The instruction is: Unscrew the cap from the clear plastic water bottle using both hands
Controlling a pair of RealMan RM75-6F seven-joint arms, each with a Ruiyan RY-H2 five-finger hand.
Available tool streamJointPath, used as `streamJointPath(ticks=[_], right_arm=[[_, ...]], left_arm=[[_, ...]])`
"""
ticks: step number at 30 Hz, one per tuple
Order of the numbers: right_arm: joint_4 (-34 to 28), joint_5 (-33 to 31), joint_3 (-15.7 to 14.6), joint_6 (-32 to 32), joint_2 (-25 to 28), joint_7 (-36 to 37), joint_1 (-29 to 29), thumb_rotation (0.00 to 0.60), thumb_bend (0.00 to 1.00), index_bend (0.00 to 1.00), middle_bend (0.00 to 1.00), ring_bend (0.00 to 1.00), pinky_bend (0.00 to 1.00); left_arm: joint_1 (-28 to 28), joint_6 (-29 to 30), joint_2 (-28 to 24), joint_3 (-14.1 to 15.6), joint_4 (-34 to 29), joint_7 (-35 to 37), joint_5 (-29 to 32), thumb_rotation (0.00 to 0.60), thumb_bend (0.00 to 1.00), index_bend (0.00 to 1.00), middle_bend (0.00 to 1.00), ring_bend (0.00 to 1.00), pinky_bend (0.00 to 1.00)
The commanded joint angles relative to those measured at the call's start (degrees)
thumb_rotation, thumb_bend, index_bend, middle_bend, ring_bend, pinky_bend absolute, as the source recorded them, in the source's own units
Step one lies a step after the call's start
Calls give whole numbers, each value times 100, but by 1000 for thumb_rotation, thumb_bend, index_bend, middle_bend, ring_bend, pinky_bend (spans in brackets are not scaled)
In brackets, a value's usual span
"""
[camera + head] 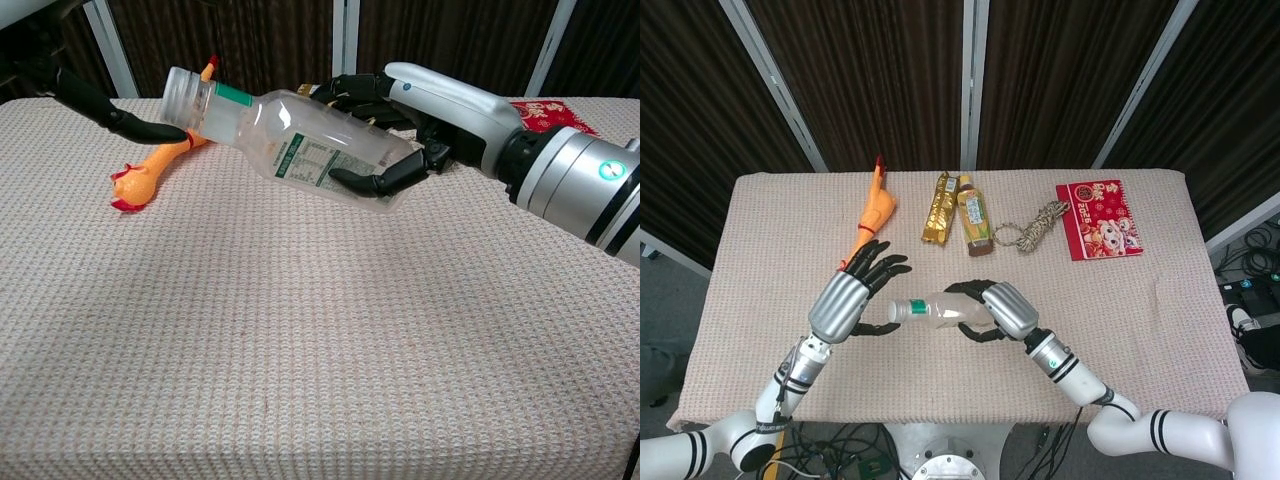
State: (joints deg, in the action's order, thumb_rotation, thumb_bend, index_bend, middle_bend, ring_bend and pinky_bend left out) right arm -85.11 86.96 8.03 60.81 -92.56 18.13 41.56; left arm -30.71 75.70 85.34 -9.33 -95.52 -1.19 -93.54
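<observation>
The right hand (1002, 310) wraps the clear water bottle (300, 148), holding it tilted above the table (300, 380), cap (180, 94) toward the left. The left hand (845, 300) has fingers spread, one fingertip (165, 130) touching the cap.

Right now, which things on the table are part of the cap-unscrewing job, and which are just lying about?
In the job:
water bottle, held by the right hand
its cap
left hand, reaching at the cap

Lying about:
rubber chicken
gold packet
tea bottle
rope coil
red booklet
</observation>
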Motion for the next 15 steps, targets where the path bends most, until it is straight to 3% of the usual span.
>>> streamJointPath(ticks=[1, 15], right_arm=[[7, -7, -14, -2, 3, -1, -6, 600, 456, 475, 490, 304, 399], [73, -48, -79, -122, -34, -104, 34, 600, 456, 475, 494, 305, 399]], left_arm=[[-11, 15, -3, 8, -14, -6, -9, 600, 0, 226, 163, 28, 19], [-52, 84, -42, 47, -69, -32, -15, 600, 0, 227, 163, 28, 19]])
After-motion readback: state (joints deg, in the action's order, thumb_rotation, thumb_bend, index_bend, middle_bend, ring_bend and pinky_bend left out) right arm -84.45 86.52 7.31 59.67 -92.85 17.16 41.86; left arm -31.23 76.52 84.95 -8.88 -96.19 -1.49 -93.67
